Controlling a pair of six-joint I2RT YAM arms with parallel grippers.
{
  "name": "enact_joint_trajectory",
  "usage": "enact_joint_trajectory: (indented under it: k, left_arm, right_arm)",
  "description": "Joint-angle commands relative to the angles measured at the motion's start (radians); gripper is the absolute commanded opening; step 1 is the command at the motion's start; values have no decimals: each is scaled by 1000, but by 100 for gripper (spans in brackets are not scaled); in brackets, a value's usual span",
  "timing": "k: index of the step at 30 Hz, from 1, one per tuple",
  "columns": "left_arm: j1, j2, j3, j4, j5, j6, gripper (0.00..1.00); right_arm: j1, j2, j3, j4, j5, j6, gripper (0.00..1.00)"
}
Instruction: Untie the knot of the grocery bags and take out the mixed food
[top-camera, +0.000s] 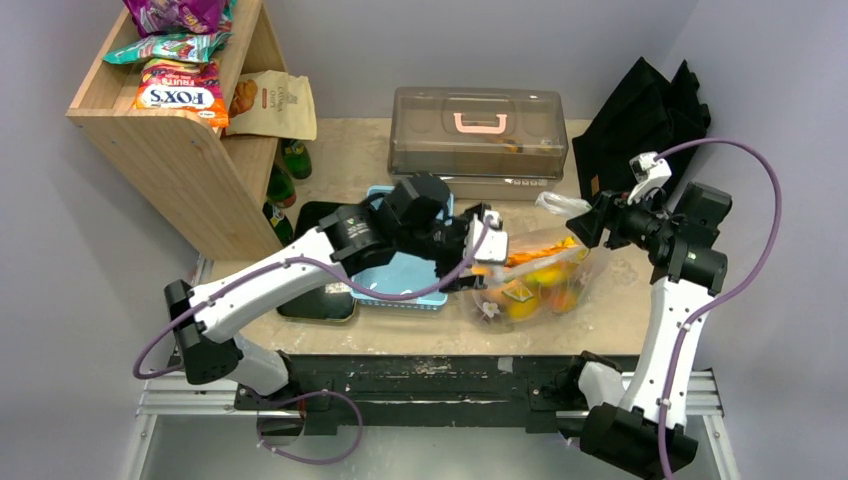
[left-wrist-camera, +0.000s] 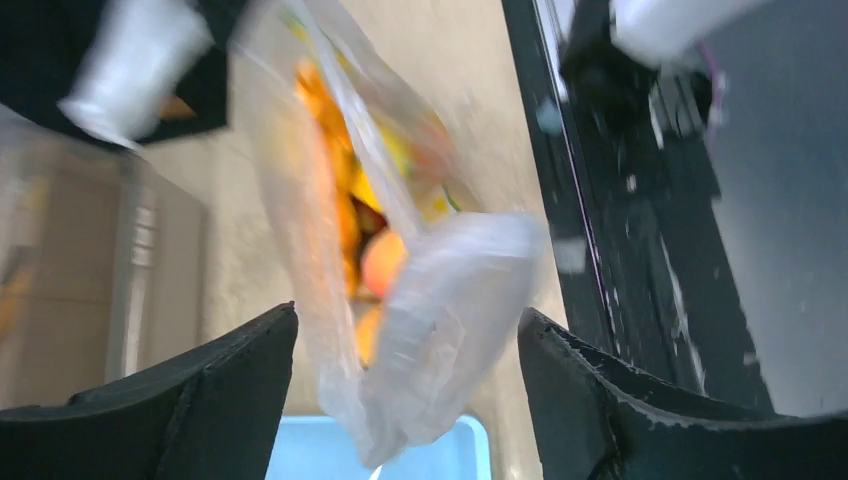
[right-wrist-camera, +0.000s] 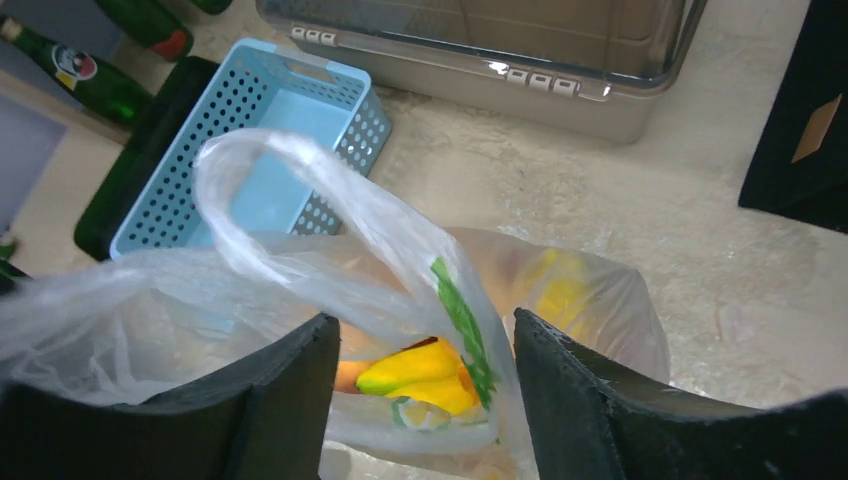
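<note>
The clear grocery bag (top-camera: 530, 285) lies on the table right of centre, holding the mixed food: orange and yellow fruits (top-camera: 545, 280), a yellow piece (right-wrist-camera: 420, 370) and a peach-coloured one (left-wrist-camera: 380, 262). Its whitish bunched neck, the knot (top-camera: 557, 205), sticks up at the bag's far end; whether it is tied I cannot tell. A loose handle loop (right-wrist-camera: 260, 180) arches over the bag's mouth. My left gripper (top-camera: 492, 240) (left-wrist-camera: 405, 335) is open at the bag's left end, with a hanging strip of plastic (left-wrist-camera: 440, 330) between its fingers, ungripped. My right gripper (top-camera: 590, 222) (right-wrist-camera: 425, 340) is open, straddling the bag's plastic.
A blue perforated basket (top-camera: 400, 285) (right-wrist-camera: 270, 130) sits beside a black tray (top-camera: 315, 300) left of the bag. A clear lidded box (top-camera: 478, 130) stands behind. Green bottles (top-camera: 283, 185) and a wooden shelf (top-camera: 170, 150) with snack packets are far left. A black fabric bag (top-camera: 640, 115) is far right.
</note>
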Motion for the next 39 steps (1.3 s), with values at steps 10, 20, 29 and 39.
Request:
enact_joint_trajectory:
  k: [10, 20, 29, 39]
  left_arm:
    - [14, 265, 462, 43, -166, -190, 80]
    - [-18, 449, 478, 7, -233, -103, 85]
    - [-1, 551, 486, -29, -341, -118, 66]
    - [213, 419, 447, 117, -432, -391, 0]
  right_arm:
    - [-3, -69, 61, -151, 305, -180, 75]
    - [-3, -23, 22, -109, 396, -144, 42]
    - [-3, -22, 5, -180, 378, -208, 0]
    - [-7, -98, -16, -205, 570, -370, 0]
